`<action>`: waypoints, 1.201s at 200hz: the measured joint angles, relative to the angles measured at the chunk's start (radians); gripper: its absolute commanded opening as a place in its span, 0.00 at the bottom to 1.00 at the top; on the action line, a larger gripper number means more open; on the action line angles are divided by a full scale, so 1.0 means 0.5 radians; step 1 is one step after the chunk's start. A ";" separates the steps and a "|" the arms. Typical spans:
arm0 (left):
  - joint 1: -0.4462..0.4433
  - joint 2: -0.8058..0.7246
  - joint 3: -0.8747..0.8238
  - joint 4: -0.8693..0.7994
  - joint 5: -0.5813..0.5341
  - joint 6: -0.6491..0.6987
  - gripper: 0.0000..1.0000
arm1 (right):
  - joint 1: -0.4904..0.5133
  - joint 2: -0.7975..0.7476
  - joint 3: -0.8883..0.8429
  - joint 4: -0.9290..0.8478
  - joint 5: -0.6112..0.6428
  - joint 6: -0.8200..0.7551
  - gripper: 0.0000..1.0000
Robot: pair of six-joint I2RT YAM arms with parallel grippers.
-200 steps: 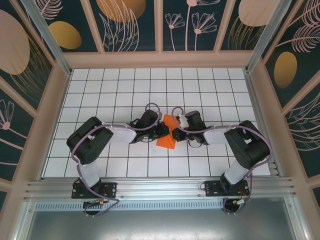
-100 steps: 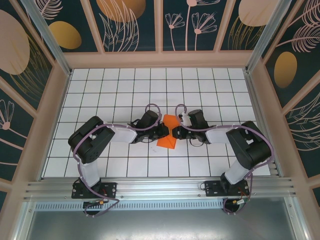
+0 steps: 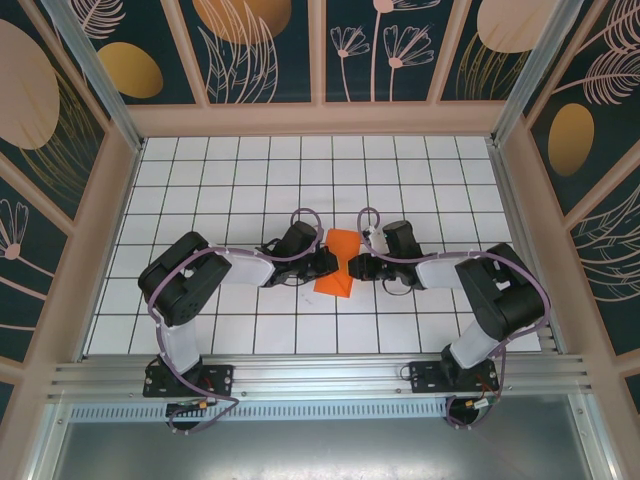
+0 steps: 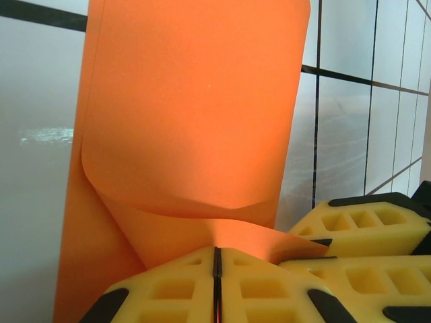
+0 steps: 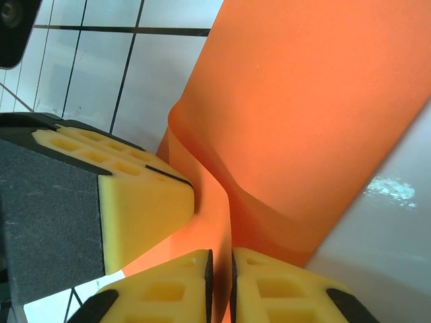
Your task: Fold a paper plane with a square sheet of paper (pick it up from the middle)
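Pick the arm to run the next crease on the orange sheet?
Left, likely: left gripper is shut on the orange sheet at the curled fold, set to slide; right gripper is closing on its edge alongside, to anchor it.

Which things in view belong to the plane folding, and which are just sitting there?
Part of the job:
- orange paper, curled over between the arms
- left gripper, shut on the paper
- right gripper, slightly open around the paper

Just there:
- white gridded table
- patterned walls
- metal rail at the near edge
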 measured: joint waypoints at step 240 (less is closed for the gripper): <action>-0.088 -0.212 -0.349 0.070 0.108 -0.095 0.06 | -0.014 0.105 0.053 0.003 -0.013 -0.053 0.08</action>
